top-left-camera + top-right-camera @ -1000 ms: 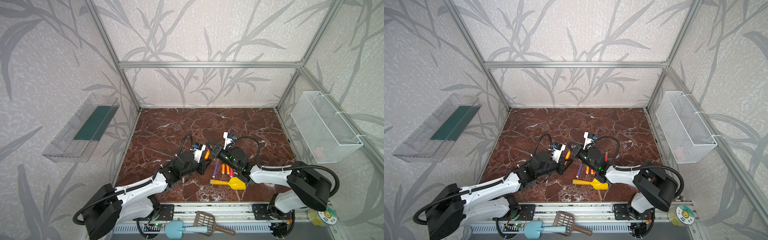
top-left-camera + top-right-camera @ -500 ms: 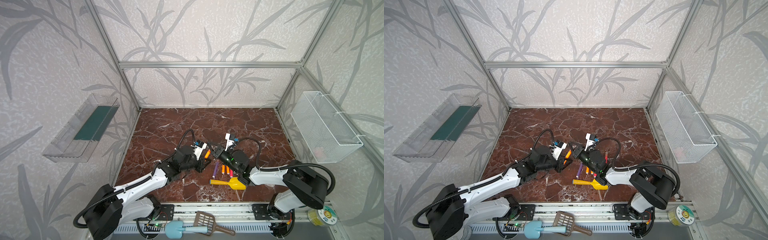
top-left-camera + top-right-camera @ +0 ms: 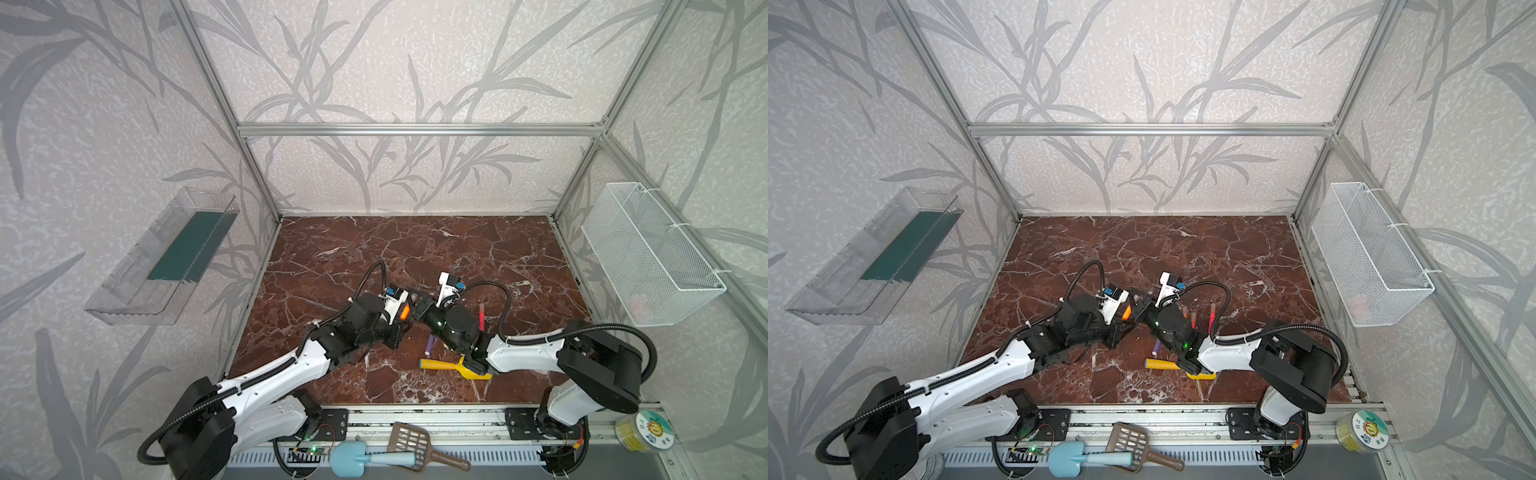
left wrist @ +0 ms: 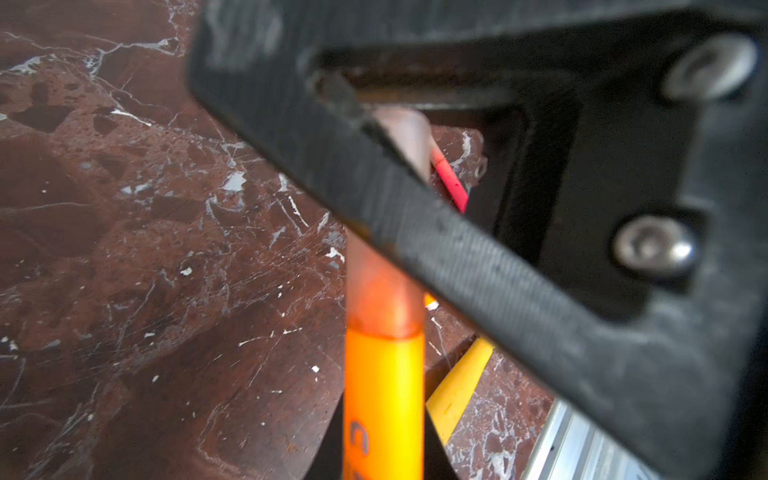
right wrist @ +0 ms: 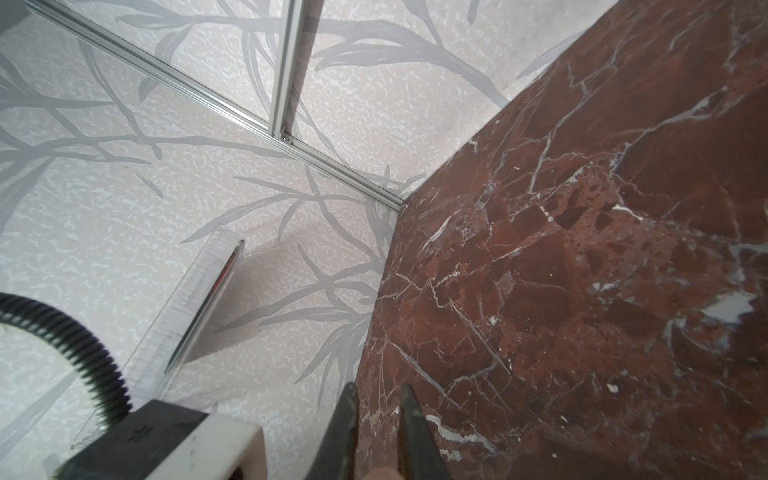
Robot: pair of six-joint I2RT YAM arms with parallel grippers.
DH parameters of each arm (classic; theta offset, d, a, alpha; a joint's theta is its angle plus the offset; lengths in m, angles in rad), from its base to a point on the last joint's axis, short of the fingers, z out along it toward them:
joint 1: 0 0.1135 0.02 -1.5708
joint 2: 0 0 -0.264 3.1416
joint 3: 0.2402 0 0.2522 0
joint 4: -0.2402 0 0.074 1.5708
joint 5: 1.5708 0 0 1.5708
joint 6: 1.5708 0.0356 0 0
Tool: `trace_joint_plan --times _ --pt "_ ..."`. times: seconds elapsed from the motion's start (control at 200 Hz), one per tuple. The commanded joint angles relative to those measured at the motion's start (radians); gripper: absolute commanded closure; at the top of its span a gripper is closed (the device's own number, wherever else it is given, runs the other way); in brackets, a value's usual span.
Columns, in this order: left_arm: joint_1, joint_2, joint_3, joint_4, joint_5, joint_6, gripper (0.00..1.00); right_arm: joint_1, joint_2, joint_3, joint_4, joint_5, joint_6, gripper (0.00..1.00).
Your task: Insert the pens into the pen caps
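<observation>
Orange pen [image 4: 384, 395] in the left gripper [image 3: 402, 319], jaws narrow and clamped on the barrel. Pinkish-tan pen cap [image 4: 384, 291] sits over its tip, rim against the orange barrel in the left wrist view; it looks seated, or very nearly. Right gripper [image 5: 378, 395] pinches that cap, fingers [image 5: 347, 428] close together with a pink stub between them. The two meet above the middle of the tabletop [image 3: 415, 249], a little toward its front edge.

Progress, as a judgement: this pen is at the last push, or ready for release. Beyond the right arm, toward the right edge, a red-pink pen [image 3: 481, 316] lies with a pale end that reads as a cap already on. In a top view two more pens [image 3: 1185, 311] show beside it, half hidden by the arm; capped or not, cannot tell. Purple pen [image 3: 429, 345] lies nearer the front edge, white plug frontward, tip end under the arm. No loose caps visible. So one seems done, one is closing, and the rest are unclear.

Yellow shovel [image 3: 453, 368] lies just in front of the purple pen and is not part of the job.

Surface: red-brown marble-look slab, white veins, hard and smooth; round pens may roll. Room: leaf-pattern wallpaper, aluminium frame [image 3: 415, 129], clear tray [image 3: 124, 291] on the left wall, white wire basket [image 3: 648, 257] on the right.
</observation>
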Motion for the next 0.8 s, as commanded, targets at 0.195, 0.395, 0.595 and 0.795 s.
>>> trace_joint_plan --times 0.195,0.395,0.595,0.795 --pt "0.047 -0.020 0.089 0.309 -0.200 -0.024 1.00 0.171 -0.026 -0.037 -0.111 -0.256 -0.072 1.00" --pt "0.046 -0.093 0.041 0.316 0.024 -0.063 1.00 0.129 -0.108 -0.048 -0.171 -0.258 -0.136 0.99" --pt "0.034 -0.127 -0.006 0.355 0.162 -0.099 1.00 0.113 -0.230 -0.048 -0.291 -0.202 -0.211 0.87" --pt "-0.004 -0.153 -0.042 0.401 0.167 -0.117 1.00 0.111 -0.287 -0.022 -0.384 -0.174 -0.256 0.78"
